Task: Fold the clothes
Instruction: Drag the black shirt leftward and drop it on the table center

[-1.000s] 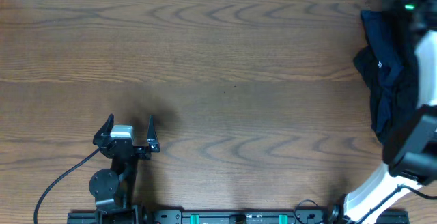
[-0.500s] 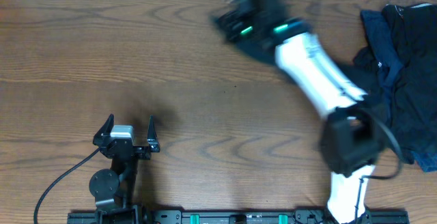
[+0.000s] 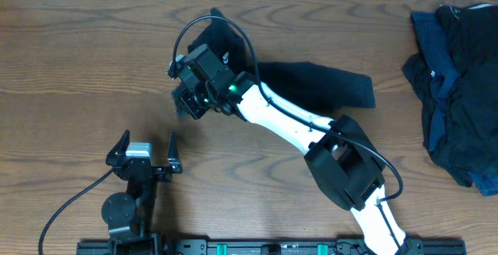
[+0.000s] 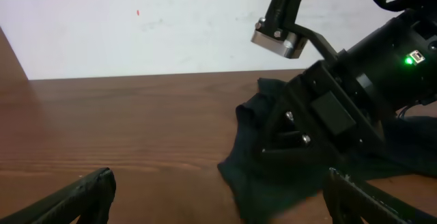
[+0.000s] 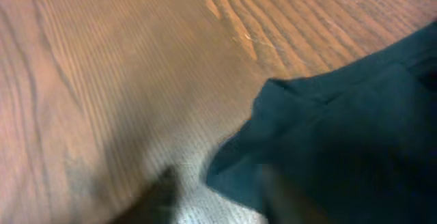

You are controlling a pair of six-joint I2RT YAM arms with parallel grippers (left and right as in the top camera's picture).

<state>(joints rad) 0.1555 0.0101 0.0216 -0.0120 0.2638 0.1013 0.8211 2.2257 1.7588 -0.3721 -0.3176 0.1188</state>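
Clothes (image 3: 455,92) lay heaped at the right edge of the bench (image 3: 78,53) a second ago. Since then one dark garment (image 3: 319,84) has been drawn out across the middle by the right end effector (image 3: 185,103), so a single piece is now set apart for folding. It lies stretched and rumpled, not yet flattened. It is being let go by the right end effector. The left end effector (image 3: 146,144) is held wide apart and empty.

Lab bench: wood-grain table (image 3: 78,53), white wall (image 4: 136,33)
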